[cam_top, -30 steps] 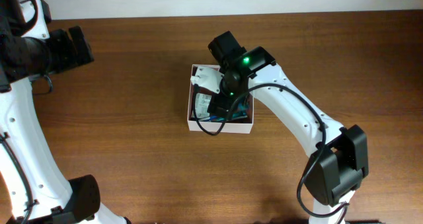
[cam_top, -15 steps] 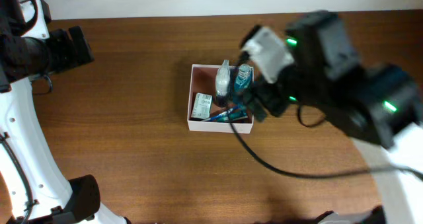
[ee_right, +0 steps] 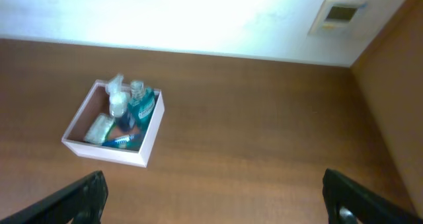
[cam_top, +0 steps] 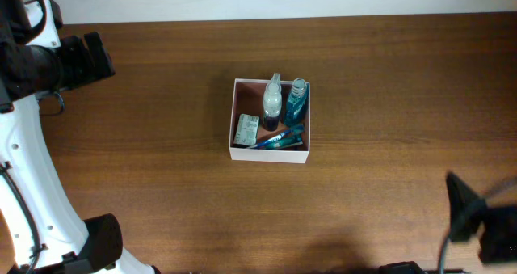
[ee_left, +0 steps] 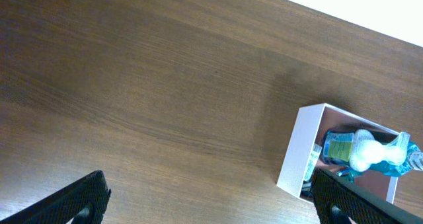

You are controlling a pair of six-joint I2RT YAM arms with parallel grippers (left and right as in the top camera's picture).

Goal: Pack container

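The container (cam_top: 268,155) is a square white box with a pinkish-brown inside at the table's middle. In it are a white bottle (cam_top: 272,104), a blue bottle (cam_top: 296,103), a green-and-white soap packet (cam_top: 246,131) and blue toothbrushes (cam_top: 279,138). My left gripper (cam_top: 87,60) is far off at the left, open and empty; its wrist view (ee_left: 211,201) shows the container (ee_left: 301,148) at the right. My right gripper (ee_right: 225,201) is open and empty, high above the table, with the container (ee_right: 106,154) at its left. The right arm (cam_top: 483,221) shows at the bottom right corner.
Brown wooden table (cam_top: 161,169) with a white wall beyond its far edge. The left arm's white links (cam_top: 24,177) run down the left side. A wooden side panel (ee_right: 396,85) and a wall socket (ee_right: 340,14) show in the right wrist view.
My right arm has pulled away from over the container, up and off to the bottom right corner. The container's contents are now uncovered. The left arm has not moved.
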